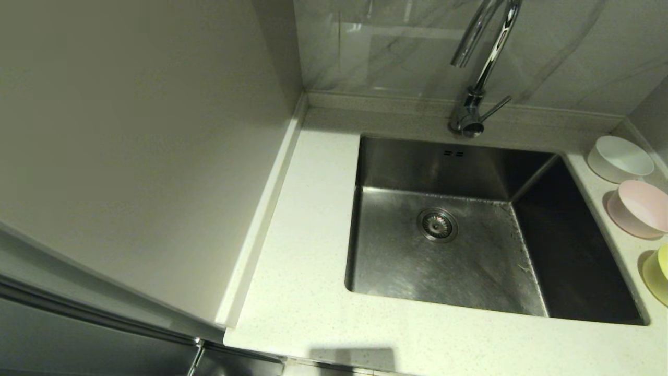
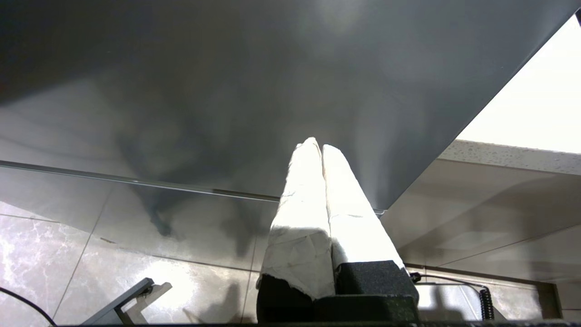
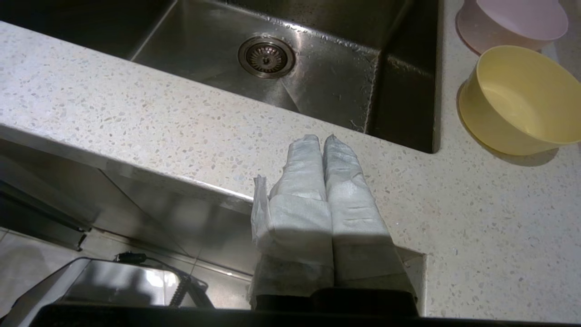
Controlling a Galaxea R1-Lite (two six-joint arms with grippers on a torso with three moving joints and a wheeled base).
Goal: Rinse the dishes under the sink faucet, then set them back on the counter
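Three bowls stand in a row on the counter [image 1: 302,271] right of the sink [image 1: 443,167]: white [image 1: 620,157] at the back, pale pink [image 1: 639,208] in the middle, yellow-green [image 1: 658,272] nearest, cut by the frame edge. The chrome faucet [image 1: 476,78] rises behind the basin, and its drain [image 1: 437,225] lies bare. My right gripper [image 3: 323,139], wrapped in white, is shut and empty over the counter's front edge, short of the yellow-green bowl [image 3: 515,97]. My left gripper [image 2: 317,145] is shut and empty, low beside a grey cabinet front. Neither arm shows in the head view.
A tall pale cabinet side [image 1: 130,146] walls off the counter's left. Grey marbled tiles [image 1: 396,47] rise behind the faucet. The pink bowl [image 3: 513,22] sits just beyond the yellow-green one. Floor tiles [image 2: 41,259] and a cable lie below the left gripper.
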